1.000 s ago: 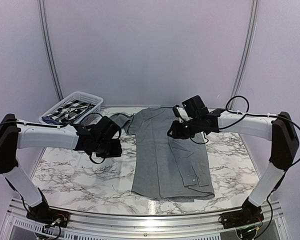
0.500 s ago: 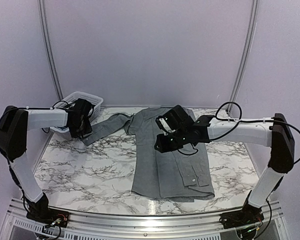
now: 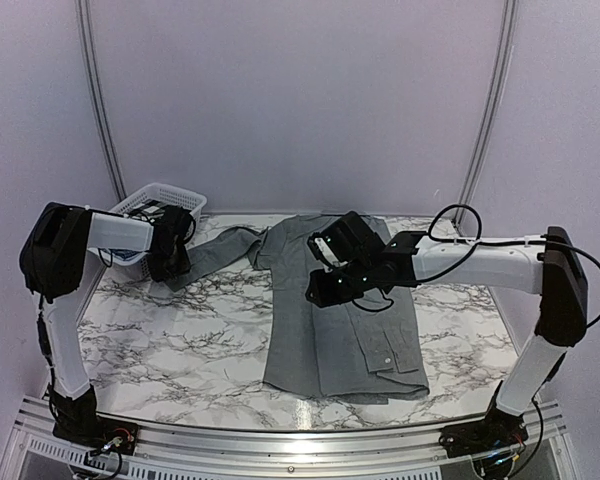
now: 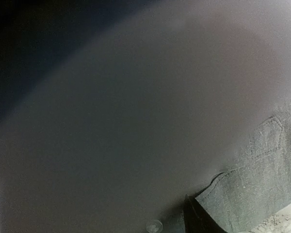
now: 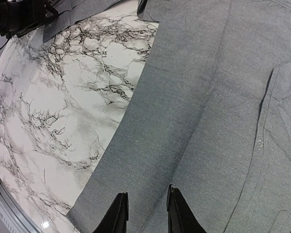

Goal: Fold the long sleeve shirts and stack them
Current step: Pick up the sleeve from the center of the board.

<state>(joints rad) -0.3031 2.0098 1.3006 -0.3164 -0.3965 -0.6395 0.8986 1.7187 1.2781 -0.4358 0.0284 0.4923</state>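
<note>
Shirt (image 3: 340,310) flat mid-frame on table (image 3: 160,340), sleeve (image 3: 215,250) stretched upper left to left gripper (image 3: 170,262), jaws hidden, can't tell. Right gripper (image 5: 146,191) above shirt body, jaws narrowly parted, empty. Likely soft, limp, light; best pinched at cuff (image 4: 264,179).

The marble table (image 3: 160,340) carries a grey shirt (image 3: 325,340) and a white basket (image 3: 170,188).

One grey shirt (image 3: 330,330), one white basket (image 3: 175,192), two arms: left arm (image 3: 120,232), right arm (image 3: 480,262)
</note>
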